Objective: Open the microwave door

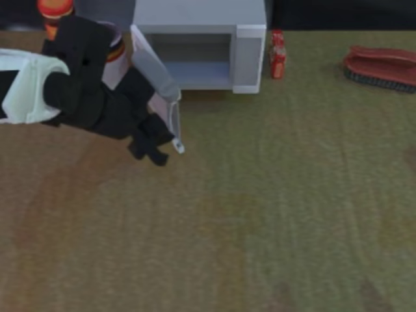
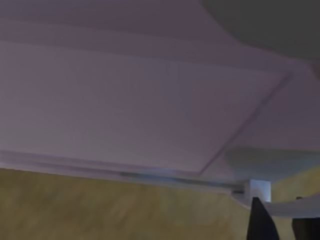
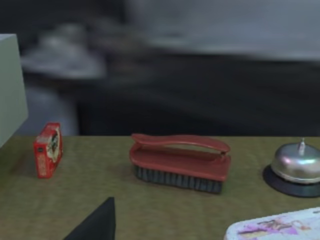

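Silver microwave door [image 1: 155, 68] already swung wide off the microwave [image 1: 201, 39], back-left. Our left gripper [image 1: 158, 148] is at its handle [image 1: 174, 123]; can't tell jaws' spread. Slipping off could stall it.

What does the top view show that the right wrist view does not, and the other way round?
Only the top view shows the microwave door swung open, the open cavity of the microwave, and the left arm with its tool at the door's outer edge. Only the right wrist view shows a silver bell and the corner of a printed white object. Both show the red brush, the small red box beside the microwave, and the olive table.
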Tool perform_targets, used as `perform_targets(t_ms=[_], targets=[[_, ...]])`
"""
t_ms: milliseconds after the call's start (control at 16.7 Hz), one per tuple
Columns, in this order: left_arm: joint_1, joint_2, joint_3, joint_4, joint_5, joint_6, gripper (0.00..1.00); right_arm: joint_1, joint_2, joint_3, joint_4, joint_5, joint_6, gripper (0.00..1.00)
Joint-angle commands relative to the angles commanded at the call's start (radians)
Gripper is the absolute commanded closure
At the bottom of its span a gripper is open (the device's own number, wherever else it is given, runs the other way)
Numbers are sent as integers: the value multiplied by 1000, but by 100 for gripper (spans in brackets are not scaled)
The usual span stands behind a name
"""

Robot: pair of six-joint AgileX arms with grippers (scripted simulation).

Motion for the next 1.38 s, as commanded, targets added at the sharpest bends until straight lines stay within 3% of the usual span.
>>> perform_targets(t_ms=[420,1380], targets=[[39,2,16,-44,46,93,100,0,0,0,0,0,0,0],[40,2,16,-46,47,95,100,0,0,0,0,0,0,0]])
